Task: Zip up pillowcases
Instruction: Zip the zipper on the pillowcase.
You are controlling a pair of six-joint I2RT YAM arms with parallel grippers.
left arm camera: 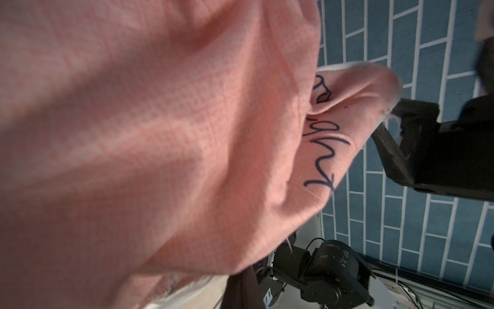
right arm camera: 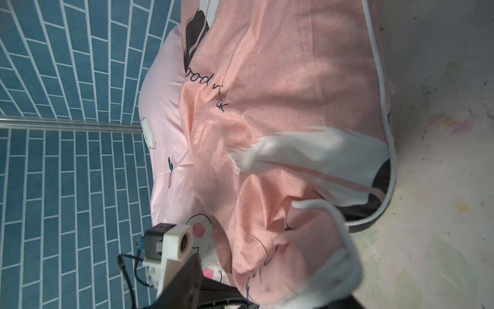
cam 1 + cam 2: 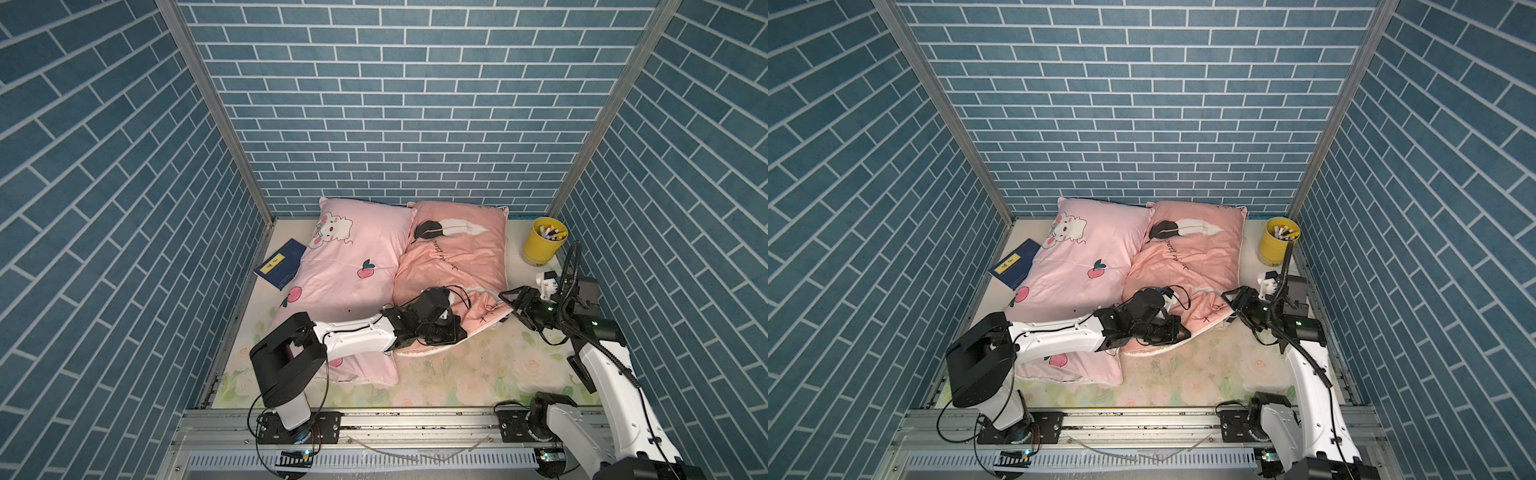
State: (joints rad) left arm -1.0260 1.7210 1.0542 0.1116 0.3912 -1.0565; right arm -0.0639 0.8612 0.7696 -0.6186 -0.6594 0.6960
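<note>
Both top views show two pillowcases side by side: a pale pink one with a bunny and peaches [image 3: 353, 266] [image 3: 1088, 257], and to its right a salmon one with feathers and script [image 3: 457, 257] [image 3: 1192, 253]. My left gripper [image 3: 457, 332] [image 3: 1183, 332] lies at the salmon pillowcase's near edge, shut on bunched fabric. That fabric [image 1: 160, 133] fills the left wrist view and hides the jaws. My right gripper [image 3: 510, 309] [image 2: 267, 291] stands open at the near right corner. The white-piped corner [image 2: 334, 254] lies loose between its fingers [image 2: 184, 281].
A yellow cup of pens [image 3: 544, 241] stands at the back right, close behind the right arm. A blue book [image 3: 282, 266] lies partly under the pale pillowcase at the left. Floral table cover [image 3: 478, 374] shows in front. Blue brick walls close three sides.
</note>
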